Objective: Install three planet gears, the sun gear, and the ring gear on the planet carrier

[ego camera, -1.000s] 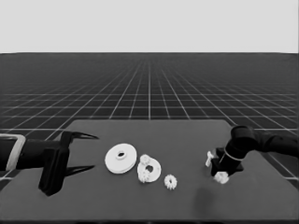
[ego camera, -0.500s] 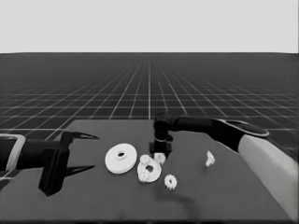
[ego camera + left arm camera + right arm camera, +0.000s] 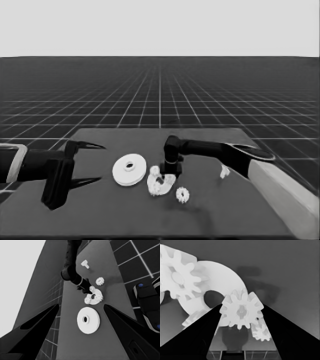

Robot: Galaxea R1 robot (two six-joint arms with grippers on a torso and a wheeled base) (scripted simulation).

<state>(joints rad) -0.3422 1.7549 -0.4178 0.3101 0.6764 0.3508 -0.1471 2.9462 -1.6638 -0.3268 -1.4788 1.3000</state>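
White gear [image 3: 242,310] pinched between the right gripper's [image 3: 169,172] black fingers, just above the smaller round part [image 3: 161,185] — left gripper [image 3: 87,162] parked, spread wide.

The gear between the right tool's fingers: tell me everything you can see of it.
The gear is a small white toothed wheel with a centre hole, matte like plastic, and looks undamaged. The right tool grips it between its two black fingers, facing the wrist camera. It hangs over the edge of the smaller round part, which already carries other gears. Whether it touches that part cannot be told. In the head view the tool hides it.
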